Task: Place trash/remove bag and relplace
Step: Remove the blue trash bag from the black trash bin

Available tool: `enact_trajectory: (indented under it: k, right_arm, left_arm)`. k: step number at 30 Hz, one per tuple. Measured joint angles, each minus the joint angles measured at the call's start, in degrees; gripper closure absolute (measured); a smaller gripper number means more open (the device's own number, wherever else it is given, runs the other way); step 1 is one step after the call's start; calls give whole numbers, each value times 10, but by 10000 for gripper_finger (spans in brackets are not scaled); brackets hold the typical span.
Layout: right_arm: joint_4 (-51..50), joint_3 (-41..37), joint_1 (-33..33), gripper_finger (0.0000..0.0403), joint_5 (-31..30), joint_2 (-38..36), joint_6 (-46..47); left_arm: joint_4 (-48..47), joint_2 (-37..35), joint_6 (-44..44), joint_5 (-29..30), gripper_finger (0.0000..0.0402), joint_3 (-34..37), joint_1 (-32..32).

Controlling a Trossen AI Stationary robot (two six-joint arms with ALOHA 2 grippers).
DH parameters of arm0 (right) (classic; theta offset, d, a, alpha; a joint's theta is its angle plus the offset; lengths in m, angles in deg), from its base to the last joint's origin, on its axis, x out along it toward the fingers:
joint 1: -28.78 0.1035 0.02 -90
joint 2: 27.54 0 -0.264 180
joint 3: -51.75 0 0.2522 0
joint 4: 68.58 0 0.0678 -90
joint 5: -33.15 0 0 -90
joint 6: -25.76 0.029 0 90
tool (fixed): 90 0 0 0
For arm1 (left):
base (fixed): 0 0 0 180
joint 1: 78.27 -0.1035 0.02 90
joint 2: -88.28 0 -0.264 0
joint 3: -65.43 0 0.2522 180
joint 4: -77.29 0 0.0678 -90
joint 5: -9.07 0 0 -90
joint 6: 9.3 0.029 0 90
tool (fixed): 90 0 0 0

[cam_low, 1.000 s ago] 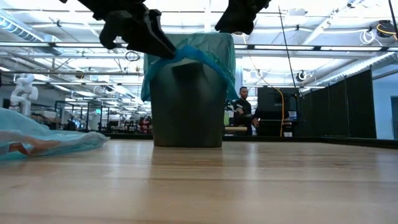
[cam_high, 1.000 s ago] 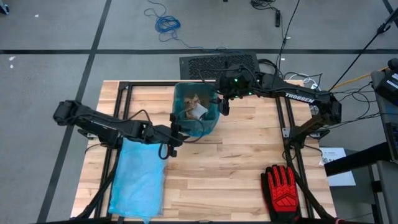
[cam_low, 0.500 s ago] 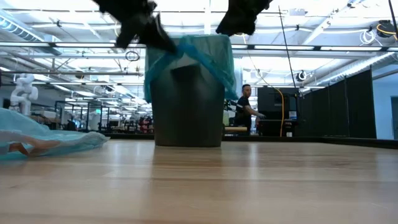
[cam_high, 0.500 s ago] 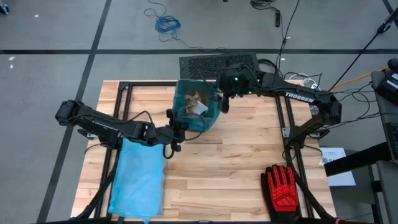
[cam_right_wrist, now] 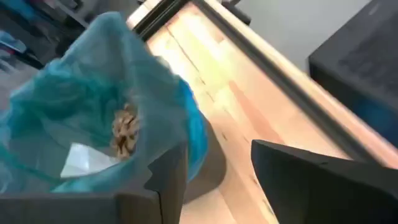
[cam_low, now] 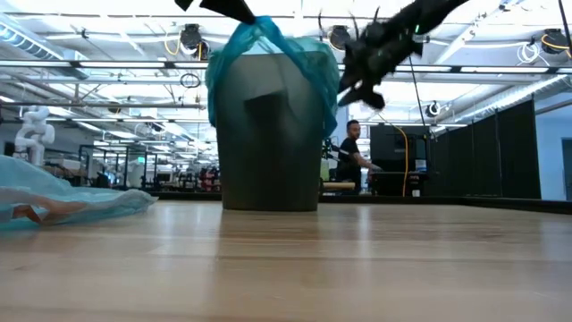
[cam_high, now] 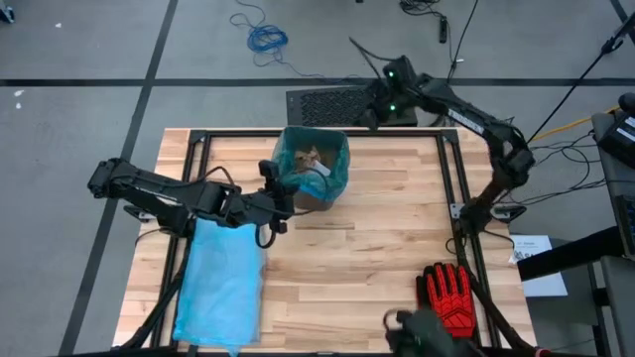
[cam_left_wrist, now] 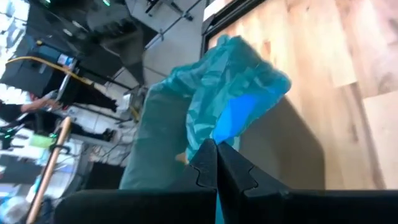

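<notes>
Pale butcher-block planks make up the table (cam_high: 377,258), with a busy workshop hall showing behind it in the low view.

On the left wrist view the left gripper (cam_left_wrist: 216,163) has its two fingers pressed together on a fold of the teal bin liner (cam_left_wrist: 239,99), pinching the film at the rim of the grey bin (cam_low: 270,143). From above, that gripper sits at the bin's left side, and the liner there is drawn up into a peak. The right gripper (cam_right_wrist: 214,171) stands partly open with nothing between its fingers; it is off the bin, up over the table's far edge, well apart from the liner.

The trash (cam_high: 310,164), brown crumpled scraps and a white piece, lies inside the lined bin. A spare blue bag (cam_high: 220,283) lies flat on the table's left, and a red-and-black glove (cam_high: 448,296) near the front right corner.

Risks, as I judge them: only one side of the liner is held, so a lift could tip the bag's mouth and spill scraps onto the planks. The pinch is on thin film, which may slip or tear. If the liner clings to the rim, the light bin could rise or topple with it, since nothing steadies it.
</notes>
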Motion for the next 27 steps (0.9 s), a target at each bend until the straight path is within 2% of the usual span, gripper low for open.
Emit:
enact_trajectory:
  k: [3,7,10,17,19,21,25,27]
  right_arm:
    - [18,0,-28,243,64,53,16]
    - [37,0,-34,250,234,122,24]
    - [69,0,-23,250,292,160,52]
    - [176,0,1,251,310,192,127]
    - [196,1,10,263,310,190,130]
    - [201,1,19,290,304,185,133]
    - [206,1,34,381,301,172,112]
    - [205,0,39,392,291,161,104]
  left_arm:
    - [-25,1,0,29,401,-13,0]
    - [-57,0,0,72,401,-26,-2]
    - [-69,0,0,87,401,-28,-5]
    - [-70,0,-1,89,401,-28,-18]
    - [-70,0,-1,89,401,-28,-23]
    - [-75,0,-1,89,401,-28,-29]
    - [-88,0,-16,89,401,-28,-38]
    - [-100,0,-41,89,401,-28,-42]
